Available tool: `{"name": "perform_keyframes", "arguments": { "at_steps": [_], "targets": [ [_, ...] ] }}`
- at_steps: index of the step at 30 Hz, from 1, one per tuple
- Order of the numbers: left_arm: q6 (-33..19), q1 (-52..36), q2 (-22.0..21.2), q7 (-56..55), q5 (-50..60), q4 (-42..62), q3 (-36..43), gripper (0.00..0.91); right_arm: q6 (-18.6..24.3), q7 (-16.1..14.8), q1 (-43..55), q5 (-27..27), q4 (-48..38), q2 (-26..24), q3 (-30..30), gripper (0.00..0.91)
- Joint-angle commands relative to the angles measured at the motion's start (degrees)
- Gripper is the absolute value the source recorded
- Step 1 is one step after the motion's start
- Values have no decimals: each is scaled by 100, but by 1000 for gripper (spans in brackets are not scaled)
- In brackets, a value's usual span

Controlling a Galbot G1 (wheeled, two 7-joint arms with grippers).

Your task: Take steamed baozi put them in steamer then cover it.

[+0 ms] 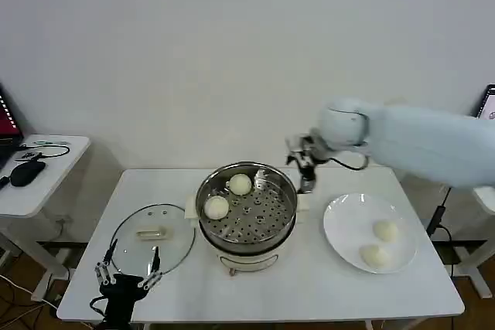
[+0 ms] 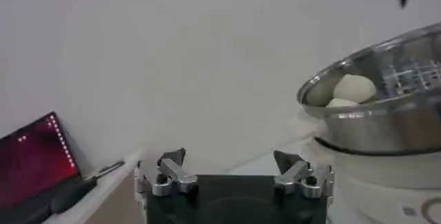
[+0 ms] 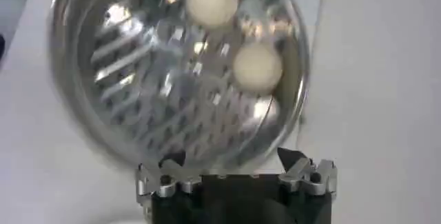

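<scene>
On the white table (image 1: 325, 284) four steamed baozi were counted: two (image 1: 240, 184) (image 1: 216, 207) lay on the perforated tray of the steamer (image 1: 247, 214), toward its far-left side, and two (image 1: 385, 230) (image 1: 375, 256) sat on the white plate (image 1: 344, 226) to the right. One steamer stood upright at the table's middle, mouth up and uncovered. One glass lid (image 1: 151, 239) lay flat to its left. Bare tabletop showed between steamer and plate. Right gripper (image 1: 306, 178) hung just beyond the steamer's far-right rim, fingers spread and empty. Left gripper (image 1: 128, 277) waited at the near-left table edge, by the lid, fingers apart, holding nothing.
</scene>
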Motion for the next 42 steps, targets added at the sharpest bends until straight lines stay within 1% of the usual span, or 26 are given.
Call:
{"name": "perform_keyframes", "arguments": {
  "at_steps": [1, 2, 4, 5, 6, 7, 8, 9, 12, 14, 17, 18, 26, 29, 31, 34, 42],
  "targets": [
    [-6, 33, 23, 0, 149, 50, 42, 907, 428, -125, -933, -1220, 1006, -2013, 800, 907],
    [-8, 46, 31, -1, 158, 64, 41, 907, 526, -156, -1267, -1371, 1028, -2157, 958, 907],
    [-14, 64, 53, -4, 168, 100, 40, 907, 692, -229, -1830, -1645, 1028, -2476, 1506, 907],
    [-16, 70, 59, -3, 170, 128, 38, 907, 784, -244, -2282, -1787, 1015, -2597, 1947, 907],
    [-16, 72, 65, -1, 172, 159, 42, 907, 866, -261, -2909, -1968, 986, -2757, 2729, 907],
    [-16, 70, 68, 0, 179, 166, 46, 907, 901, -270, -3271, -2032, 980, -2774, 2875, 907],
    [-17, 74, 70, 1, 193, 188, 55, 907, 1029, -303, -3660, -2234, 944, -2835, 3048, 907],
    [-16, 69, 75, 6, 209, 221, 69, 907, 1072, -296, -3856, -2311, 923, -2884, 3145, 907],
    [-4, 53, 74, 24, 267, 241, 95, 907, 1139, -305, -4238, -2544, 860, -2889, 3376, 907],
    [1, 44, 61, 25, 286, 248, 101, 907, 944, -248, -4370, -2521, 852, -2869, 3442, 907],
    [4, 81, 43, 27, 323, 251, 119, 907, 866, -228, -4682, -2540, 779, -2792, 3613, 907],
    [3, 95, 40, 27, 330, 251, 118, 907, 862, -237, -4833, -2574, 745, -2761, 3777, 907],
    [-9, 191, 35, 9, 329, 298, 57, 907, 888, -332, -5465, -2656, 394, -2529, 4178, 907],
    [-9, 207, 29, 9, 331, 296, 52, 907, 887, -397, -5489, -2631, 232, -2397, 4215, 907],
    [-9, 217, 29, 7, 331, 296, 42, 907, 875, -469, -5479, -2518, 117, -2315, 4225, 907],
    [-9, 224, 31, 4, 331, 290, 29, 907, 856, -544, -5414, -2433, -33, -2203, 4140, 907],
    [-5, 218, 12, 0, 330, 292, 17, 907, 843, -552, -5322, -2425, -568, -1829, 4040, 907]
  ]
}}
